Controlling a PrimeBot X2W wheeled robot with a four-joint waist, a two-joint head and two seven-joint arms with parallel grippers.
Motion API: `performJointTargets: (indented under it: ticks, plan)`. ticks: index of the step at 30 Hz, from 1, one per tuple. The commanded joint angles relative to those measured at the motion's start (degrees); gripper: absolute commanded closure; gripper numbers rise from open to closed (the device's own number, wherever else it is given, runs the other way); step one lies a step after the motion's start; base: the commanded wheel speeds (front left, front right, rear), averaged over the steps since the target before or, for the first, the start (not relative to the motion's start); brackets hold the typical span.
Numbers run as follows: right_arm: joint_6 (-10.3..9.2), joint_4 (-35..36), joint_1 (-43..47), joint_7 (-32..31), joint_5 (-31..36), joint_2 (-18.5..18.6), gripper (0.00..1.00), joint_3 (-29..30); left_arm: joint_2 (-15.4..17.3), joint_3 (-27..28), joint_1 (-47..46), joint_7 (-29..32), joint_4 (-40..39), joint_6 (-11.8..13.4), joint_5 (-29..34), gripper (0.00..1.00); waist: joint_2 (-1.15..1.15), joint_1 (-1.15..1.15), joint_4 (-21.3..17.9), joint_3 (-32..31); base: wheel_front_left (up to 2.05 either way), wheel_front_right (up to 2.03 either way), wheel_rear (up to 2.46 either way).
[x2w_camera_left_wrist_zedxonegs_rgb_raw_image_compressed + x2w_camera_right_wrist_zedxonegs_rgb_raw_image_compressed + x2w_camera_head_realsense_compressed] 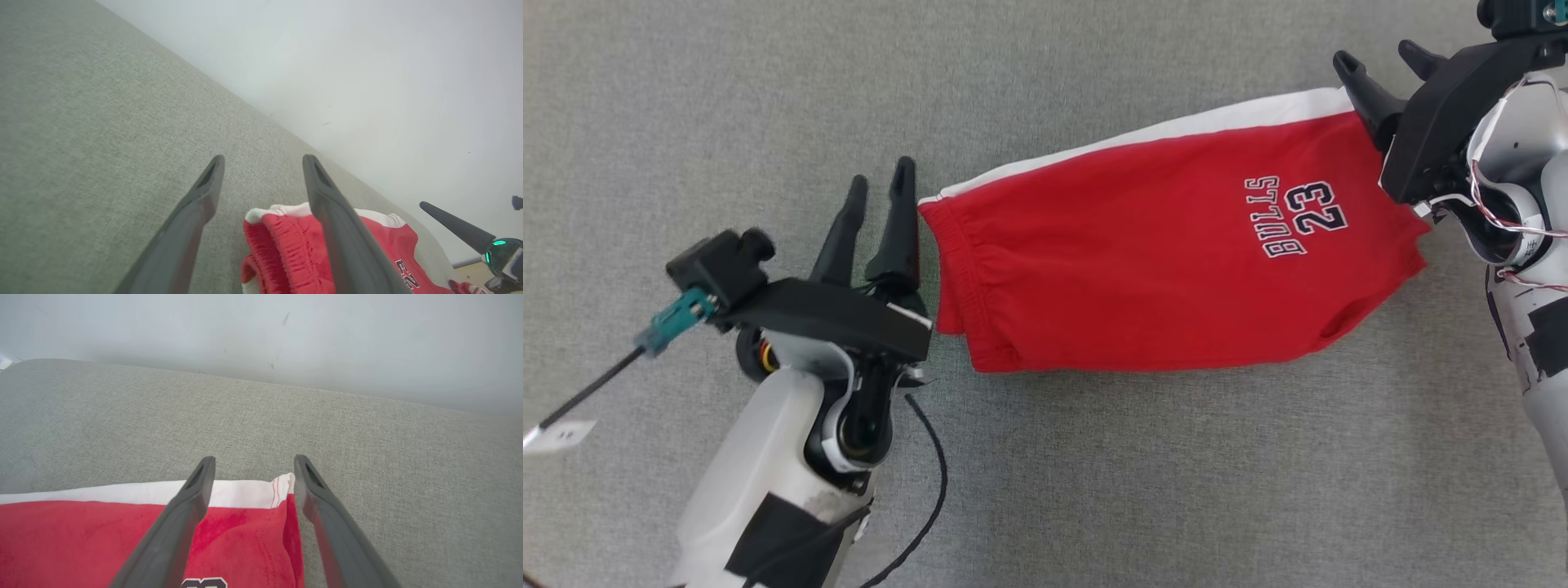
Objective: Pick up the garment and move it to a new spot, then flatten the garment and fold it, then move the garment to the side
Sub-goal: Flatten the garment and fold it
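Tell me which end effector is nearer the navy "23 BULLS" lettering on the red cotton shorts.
Right. The right end effector is at the hem corner just beyond the lettering; the left end effector is beside the elastic waistband, at the red shorts' opposite end.

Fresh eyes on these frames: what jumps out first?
The red shorts, white-striped and printed BULLS 23, lie slantwise across the grey surface, centre to right of the head view. An open left pincer sits at their waistband end and an open right pincer at the hem end, neither gripping cloth.
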State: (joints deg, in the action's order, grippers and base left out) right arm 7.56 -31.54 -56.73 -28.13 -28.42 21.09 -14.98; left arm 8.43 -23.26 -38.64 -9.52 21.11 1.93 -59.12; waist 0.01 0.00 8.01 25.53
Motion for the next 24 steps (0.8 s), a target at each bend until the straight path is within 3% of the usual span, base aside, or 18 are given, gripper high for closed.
performJointTargets:
  ticks: [1,5,8,11,15,19,24]
  plan:
    - [-0.15,-0.37,-0.18,0.42,-1.14,0.4,0.0,-0.26,0.58,0.61,1.73,-1.9,0.32,-0.77,1.09,0.0,-0.01,0.0,-0.6,-2.26,0.0,0.0,0.0]
    - [-0.15,-0.31,1.77,-0.11,-3.49,1.4,0.0,-0.33,1.79,2.3,5.03,-4.91,0.06,-1.74,3.87,0.0,-0.01,0.0,-1.03,-5.19,0.0,0.0,0.0]
    - [-0.15,-0.51,4.15,-1.32,-4.8,2.62,0.0,0.64,2.45,6.88,8.62,-5.66,-3.18,-1.21,10.09,0.0,-0.01,0.0,-0.94,-7.17,0.0,0.0,0.0]
    - [-0.14,-1.24,7.93,-2.63,-5.9,3.07,0.0,2.32,-1.38,14.65,17.64,-5.62,-10.93,-2.33,21.6,0.0,-0.01,0.0,-0.59,-8.74,0.0,0.0,0.0]
    - [-0.14,-2.59,11.52,-2.36,-5.04,2.5,0.0,4.27,-4.35,19.88,25.15,-5.65,-16.61,-4.85,30.55,0.0,-0.01,0.0,0.33,-9.65,0.0,0.0,0.0]
    - [-0.14,-4.41,13.55,-1.49,-3.98,1.58,0.0,6.42,-5.51,22.2,30.71,-5.65,-18.13,-6.33,35.03,0.0,-0.01,0.0,1.28,-9.53,0.0,0.0,0.0]
    - [-0.14,-6.27,13.82,-0.49,-2.4,0.57,0.0,8.23,-5.53,22.35,34.13,-5.66,-18.38,-6.61,35.92,0.0,-0.01,0.0,2.3,-9.05,0.0,0.0,0.0]
